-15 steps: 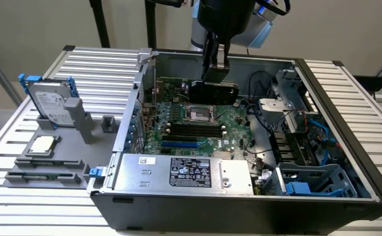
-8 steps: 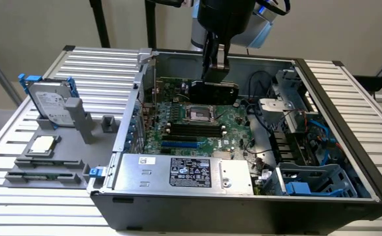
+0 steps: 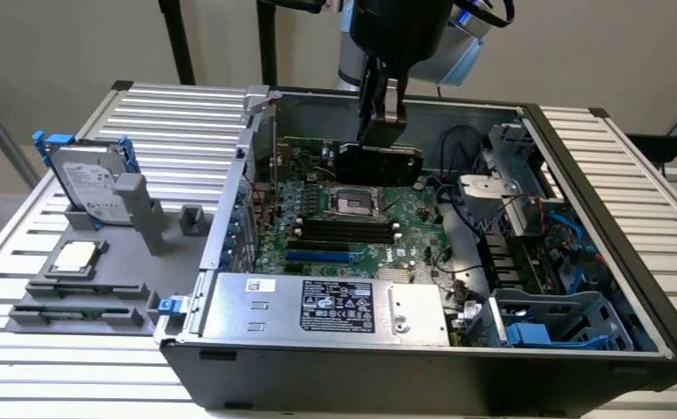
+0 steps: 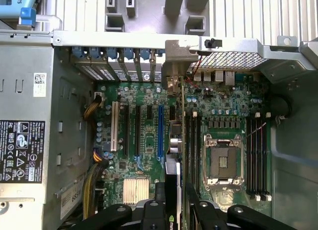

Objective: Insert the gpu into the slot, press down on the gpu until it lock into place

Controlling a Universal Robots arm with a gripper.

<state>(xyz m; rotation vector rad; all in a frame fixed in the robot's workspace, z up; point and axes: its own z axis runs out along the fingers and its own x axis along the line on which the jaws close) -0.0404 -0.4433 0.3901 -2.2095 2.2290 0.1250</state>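
Exterior view shows the gripper clamped on the gpu, holding it on edge above the motherboard, probably so its connector edge faces down. The slot lies bare, apart from the card. The case lies open on a ribbed table before a pale wall.

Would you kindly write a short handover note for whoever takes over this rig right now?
The claw is shut on the gpu, holding it on edge above the motherboard inside the open case.
The blue slot is empty; the gpu is not in it.
Done: the gpu is gripped and held over the board.
Left: seating the gpu in the slot and pressing it down until it locks.
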